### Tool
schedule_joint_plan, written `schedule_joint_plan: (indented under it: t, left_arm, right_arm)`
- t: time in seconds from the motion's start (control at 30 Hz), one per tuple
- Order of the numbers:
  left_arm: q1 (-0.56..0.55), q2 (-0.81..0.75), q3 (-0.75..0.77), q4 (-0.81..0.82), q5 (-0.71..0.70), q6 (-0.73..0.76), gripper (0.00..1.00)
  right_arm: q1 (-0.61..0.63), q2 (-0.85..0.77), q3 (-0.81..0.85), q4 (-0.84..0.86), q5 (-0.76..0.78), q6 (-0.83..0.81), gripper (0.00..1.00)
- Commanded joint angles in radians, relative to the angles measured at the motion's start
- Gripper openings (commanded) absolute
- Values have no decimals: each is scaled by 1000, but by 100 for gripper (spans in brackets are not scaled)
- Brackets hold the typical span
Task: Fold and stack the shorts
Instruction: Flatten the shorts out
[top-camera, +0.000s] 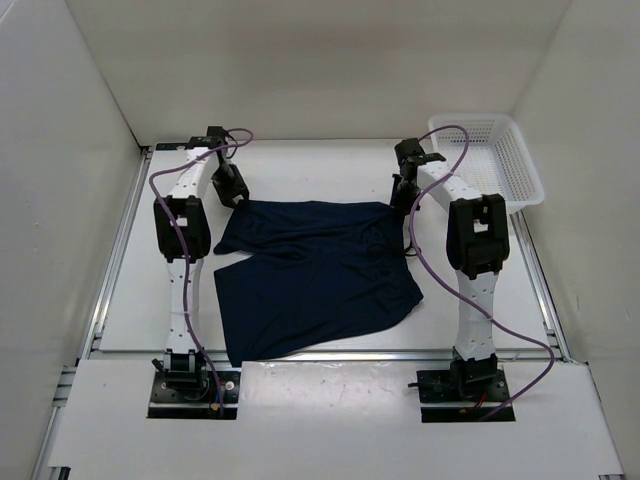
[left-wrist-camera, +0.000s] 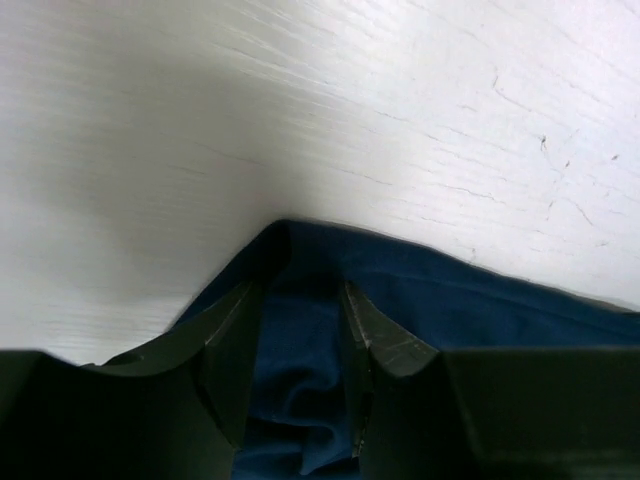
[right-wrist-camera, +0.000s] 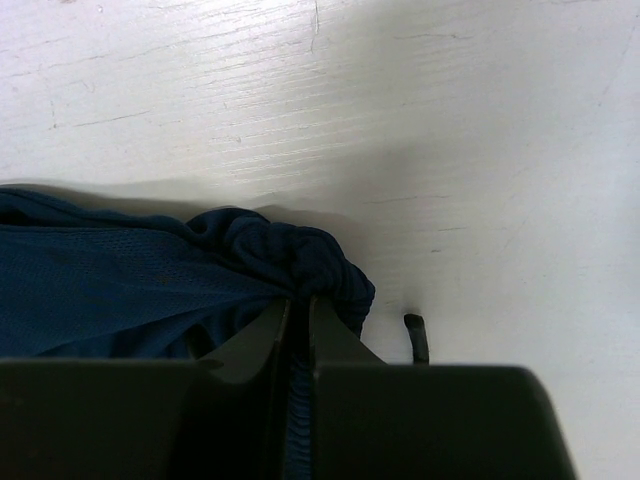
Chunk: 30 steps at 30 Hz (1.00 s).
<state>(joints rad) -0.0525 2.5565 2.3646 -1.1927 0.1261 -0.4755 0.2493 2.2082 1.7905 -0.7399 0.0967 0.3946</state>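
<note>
White table (top-camera: 330, 165) boxed in by white walls, top view. The shorts (top-camera: 315, 275) lie in the middle of the table, dark navy and mostly flat. A wrinkled band runs along the 12 o'clock edge. The lower part spreads toward 6 o'clock, and its 7 o'clock corner reaches the near table edge.

Left fingers (top-camera: 232, 192) sit at the shorts' 10 o'clock corner. Left wrist view: the fingers (left-wrist-camera: 235, 345) are spread, with a clear gap between them. The shorts' (left-wrist-camera: 480, 310) fabric lies in the gap, loosely rumpled and not squeezed. The cloth corner pokes out just past the tips toward 12 o'clock, and there is bare table beyond it.

Right fingers (top-camera: 403, 197) sit at the shorts' 1 o'clock corner. Right wrist view: the fingers (right-wrist-camera: 326, 345) are pressed together, pinching a bunched edge of the shorts (right-wrist-camera: 120, 290). Only a thin strip of cloth shows between them. A gathered lump of fabric sits right at the tips, and the rest trails off to 9 o'clock on the table. A small dark stub (right-wrist-camera: 416, 338) lies just beside the lump at 3 o'clock; cannot tell what it is.

White mesh basket (top-camera: 520, 165) is at the table's 1 o'clock corner, well apart from the shorts, beyond the right arm. Purple cables loop along both arms.
</note>
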Motion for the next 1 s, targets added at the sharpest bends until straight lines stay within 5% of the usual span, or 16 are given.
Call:
schedule_joint_plan:
  t: [0.0, 0.1, 0.17, 0.57, 0.97]
  left_arm:
    - [2, -22, 21, 8, 0, -11, 48]
    - [2, -1, 35, 8, 0, -11, 45]
    - [2, -1, 57, 8, 0, -11, 11]
    - [60, -214, 47, 8, 6, 9, 11]
    - [102, -184, 169, 21, 79, 9, 11]
  right_arm:
    - [5, -28, 21, -29, 15, -2, 0]
    - [5, -28, 41, -38, 15, -2, 0]
    - [5, -19, 41, -47, 24, -2, 0]
    - [5, -28, 50, -56, 64, -11, 0]
    - [5, -24, 138, -56, 117, 0, 0]
